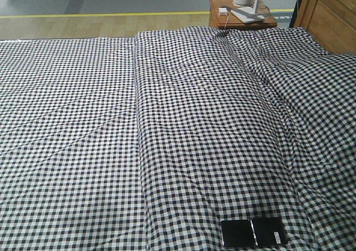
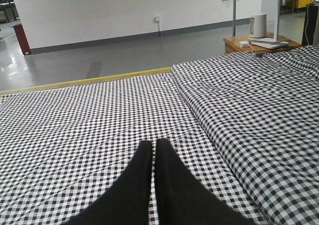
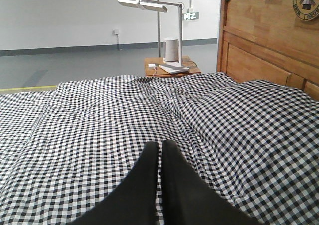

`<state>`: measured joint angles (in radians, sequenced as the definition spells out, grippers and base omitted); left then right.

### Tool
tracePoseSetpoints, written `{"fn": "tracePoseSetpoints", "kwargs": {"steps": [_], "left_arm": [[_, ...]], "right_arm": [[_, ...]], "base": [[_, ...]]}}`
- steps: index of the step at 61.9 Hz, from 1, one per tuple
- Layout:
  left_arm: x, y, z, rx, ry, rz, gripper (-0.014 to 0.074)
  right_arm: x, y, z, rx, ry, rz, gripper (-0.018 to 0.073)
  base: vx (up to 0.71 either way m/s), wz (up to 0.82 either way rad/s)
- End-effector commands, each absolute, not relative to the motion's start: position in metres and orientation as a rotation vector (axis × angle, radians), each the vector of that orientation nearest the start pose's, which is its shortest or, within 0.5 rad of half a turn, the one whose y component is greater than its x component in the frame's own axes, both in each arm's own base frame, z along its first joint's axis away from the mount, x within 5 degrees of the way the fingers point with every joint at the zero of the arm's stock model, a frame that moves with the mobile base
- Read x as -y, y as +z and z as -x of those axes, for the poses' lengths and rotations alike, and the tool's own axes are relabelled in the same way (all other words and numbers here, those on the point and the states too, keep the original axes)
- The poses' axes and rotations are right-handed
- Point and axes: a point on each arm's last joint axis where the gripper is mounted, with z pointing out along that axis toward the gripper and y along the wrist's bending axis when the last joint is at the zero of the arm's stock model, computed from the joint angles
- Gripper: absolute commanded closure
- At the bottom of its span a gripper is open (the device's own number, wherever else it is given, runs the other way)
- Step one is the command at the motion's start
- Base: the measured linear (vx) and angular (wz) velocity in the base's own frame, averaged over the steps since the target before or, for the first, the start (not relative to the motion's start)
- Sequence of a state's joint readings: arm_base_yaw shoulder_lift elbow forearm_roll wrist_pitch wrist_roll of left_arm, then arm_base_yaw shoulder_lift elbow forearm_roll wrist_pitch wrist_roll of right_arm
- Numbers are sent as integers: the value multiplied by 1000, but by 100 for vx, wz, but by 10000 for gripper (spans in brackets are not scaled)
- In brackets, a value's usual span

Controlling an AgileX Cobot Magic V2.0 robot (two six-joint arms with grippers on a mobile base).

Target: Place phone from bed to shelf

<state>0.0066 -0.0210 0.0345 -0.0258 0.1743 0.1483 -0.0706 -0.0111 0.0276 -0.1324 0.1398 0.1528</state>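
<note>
The phone [image 1: 253,232], a glossy black slab with a seam across its middle and a small white sticker near its right end, lies flat on the gingham bed [image 1: 167,123] at the near edge, right of centre in the front view. Neither wrist view shows the phone. My left gripper [image 2: 154,143] is shut, empty, hovering over the checked cloth. My right gripper [image 3: 160,144] is likewise shut with nothing in it, held level at the near side of the bed. The shelf is out of view.
A reddish-brown nightstand [image 1: 242,14] stands past the bed's far right corner, carrying a white cylinder [image 3: 171,49], a lamp base and a charger. A raised fold [image 1: 136,123] runs lengthwise down the bed. Grey floor with a yellow line [image 2: 89,79] lies beyond.
</note>
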Motion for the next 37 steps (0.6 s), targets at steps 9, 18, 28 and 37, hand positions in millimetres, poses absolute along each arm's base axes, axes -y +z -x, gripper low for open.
{"fn": "tracePoseSetpoints", "kwargs": {"steps": [9, 18, 28, 37], "left_arm": [[0, 202, -55, -1564, 84, -85, 595], [0, 202, -55, -1564, 83, -87, 595], [0, 202, -55, -1564, 83, -87, 595], [0, 202, -55, -1564, 83, -87, 595]], "right_arm": [[5, 198, -56, -1554, -59, -68, 564], [5, 198, -56, -1554, -59, -68, 564], [5, 199, -56, -1550, -59, -68, 564], [5, 199, -56, -1549, -59, -67, 564]], "base": [[0, 0], [0, 0], [0, 0], [0, 0]]}}
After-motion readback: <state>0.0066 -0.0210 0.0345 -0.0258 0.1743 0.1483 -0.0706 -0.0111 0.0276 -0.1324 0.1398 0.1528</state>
